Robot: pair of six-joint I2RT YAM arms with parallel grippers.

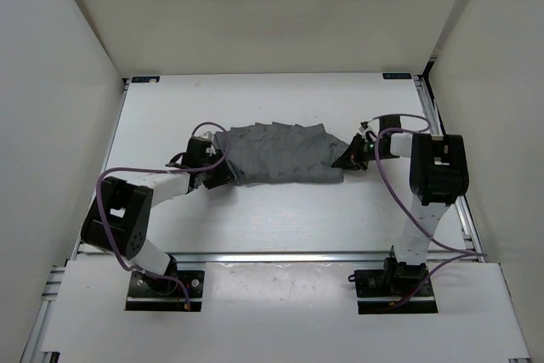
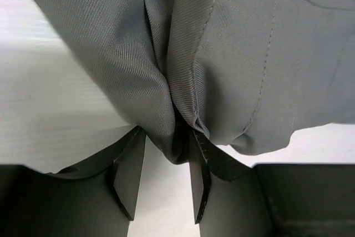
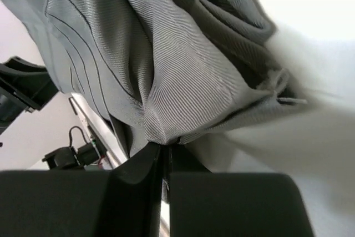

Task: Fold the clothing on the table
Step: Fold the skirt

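Top external view: grey pleated fabric garment gripped at the right end only on white desk.
Left fingers part open around bunched cloth, right fingers clamp it; best lifted evenly, kept taut.

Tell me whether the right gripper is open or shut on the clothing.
Shut on the clothing. The right wrist view shows the right gripper with fingers pressed together, a bunched grey fold pinched between them.
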